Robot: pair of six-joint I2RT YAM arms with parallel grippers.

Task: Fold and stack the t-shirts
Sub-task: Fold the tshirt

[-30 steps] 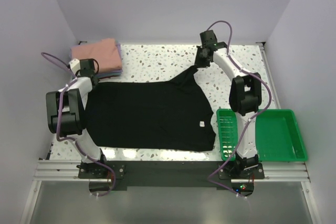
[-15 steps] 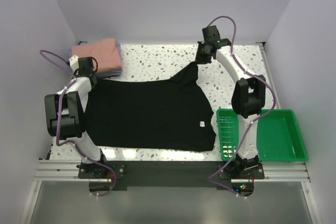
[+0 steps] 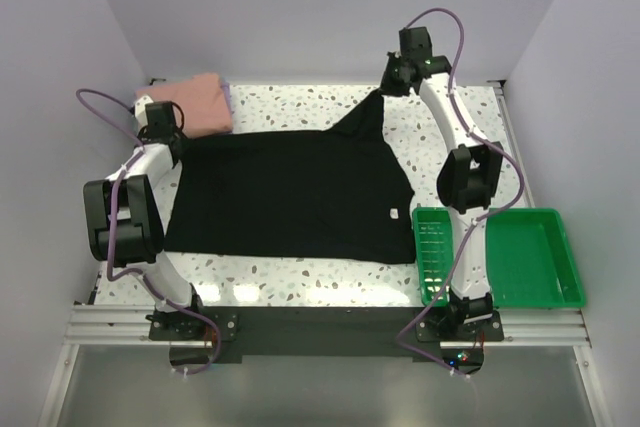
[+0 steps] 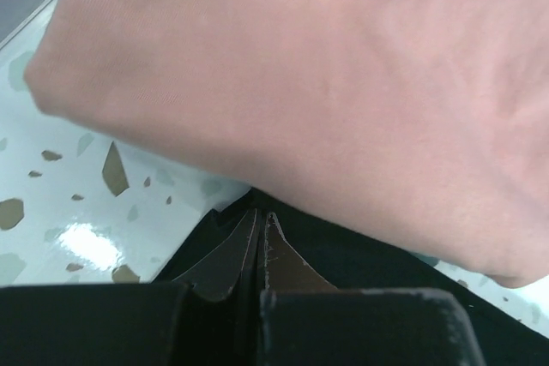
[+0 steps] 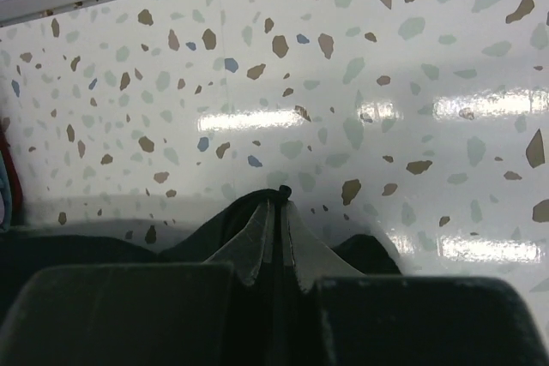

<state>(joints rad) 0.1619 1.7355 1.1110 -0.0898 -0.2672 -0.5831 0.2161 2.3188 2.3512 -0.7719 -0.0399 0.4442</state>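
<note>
A black short-sleeved t-shirt (image 3: 290,192) with a small white tag (image 3: 396,212) lies spread flat across the table. My left gripper (image 3: 172,140) is shut on its far left corner, right beside the folded salmon-pink shirt (image 3: 195,104). In the left wrist view the jaws (image 4: 260,216) pinch black cloth (image 4: 343,255) under the pink fold (image 4: 326,83). My right gripper (image 3: 385,90) is shut on the shirt's far right corner and lifts it into a peak. In the right wrist view the jaws (image 5: 279,197) pinch black cloth (image 5: 227,220).
A green plastic tray (image 3: 525,257) stands at the near right, touching the shirt's right edge. The pink shirt tops a stack at the far left corner, with a lavender edge (image 3: 228,92) showing. White walls close in at the back and both sides.
Both grippers moved toward the far edge, dragging the black shirt away from the near edge. The right gripper rose; the left now sits against the pink stack.
</note>
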